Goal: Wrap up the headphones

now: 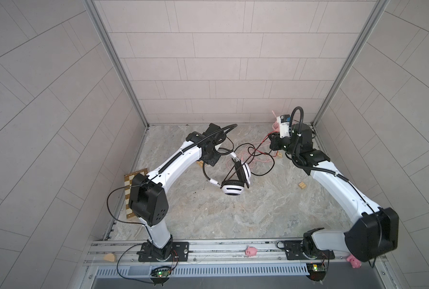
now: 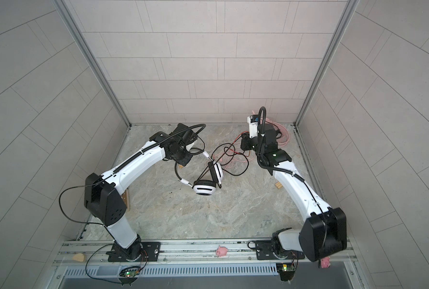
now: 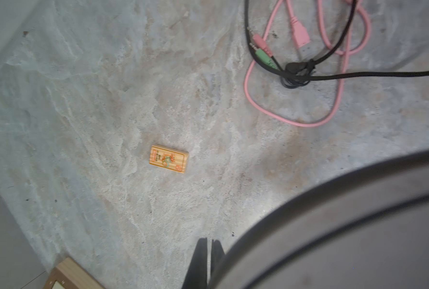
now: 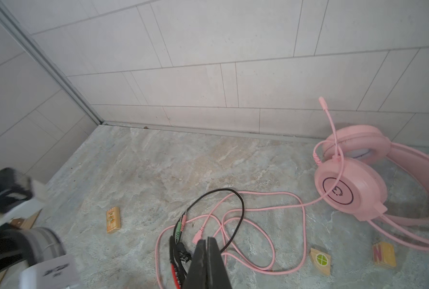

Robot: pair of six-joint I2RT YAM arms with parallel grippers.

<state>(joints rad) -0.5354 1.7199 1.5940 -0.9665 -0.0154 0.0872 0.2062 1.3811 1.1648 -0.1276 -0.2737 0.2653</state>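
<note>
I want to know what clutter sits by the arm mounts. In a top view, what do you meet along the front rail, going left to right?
Wooden wedge → left arm base → pink pig → right arm base → second pink pig.

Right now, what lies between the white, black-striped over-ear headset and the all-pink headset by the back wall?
A loose tangle of thin pink cable and black cable, clearest in the right wrist view, also in both top views.
</note>
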